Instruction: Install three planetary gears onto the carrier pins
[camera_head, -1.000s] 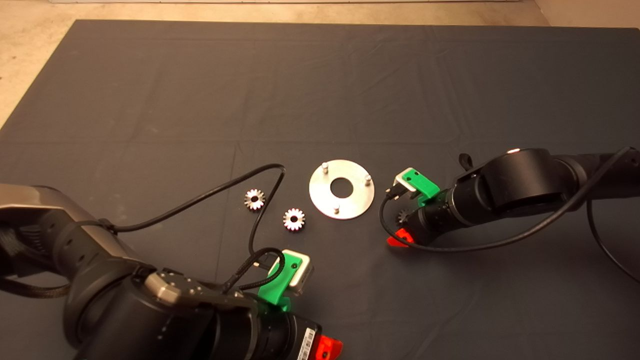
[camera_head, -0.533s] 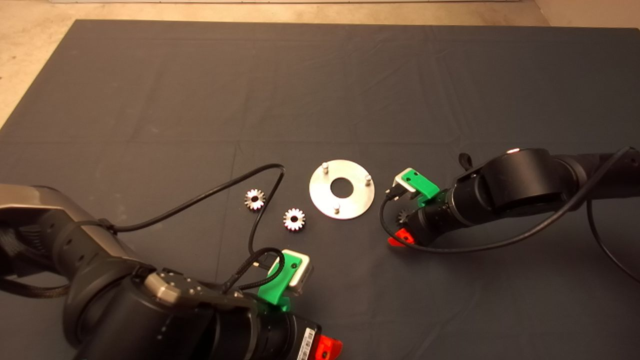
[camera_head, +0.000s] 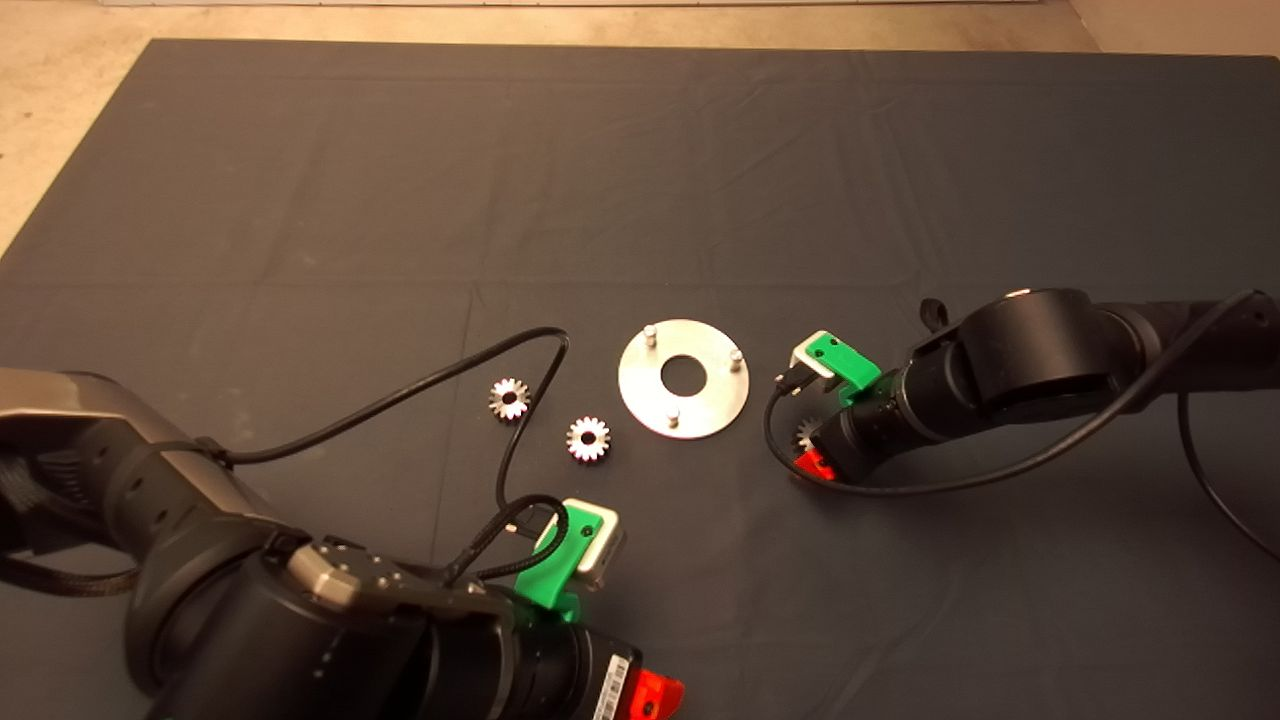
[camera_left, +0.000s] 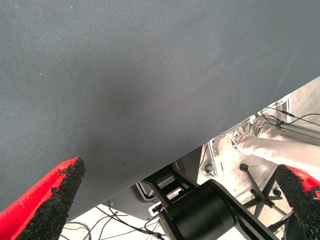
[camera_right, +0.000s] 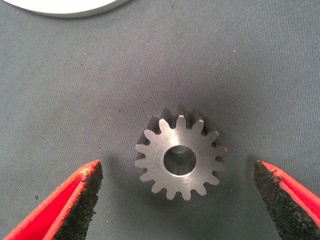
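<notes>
The silver carrier disc (camera_head: 640, 390) lies mid-mat with three upright pins (camera_head: 650, 331), all bare. Two planetary gears (camera_head: 509, 398) (camera_head: 588, 439) lie flat to its left. The third gear (camera_right: 180, 158) lies flat on the mat right of the disc, partly hidden under my right arm in the head view (camera_head: 803, 434). My right gripper (camera_right: 180, 197) is open and low over this gear, one finger on each side, not touching it. My left gripper (camera_left: 185, 200) is open and empty, parked at the mat's front edge.
The left arm's black cable (camera_head: 520, 400) loops across the mat between the two loose gears. The right arm's cable (camera_head: 900, 488) curves beside the third gear. The disc's edge (camera_right: 65, 10) shows just beyond that gear. Past the mat's edge are floor and equipment (camera_left: 250, 160).
My right gripper has shifted slightly right and lowered toward the third gear. The left arm, disc and other gears have not moved.
</notes>
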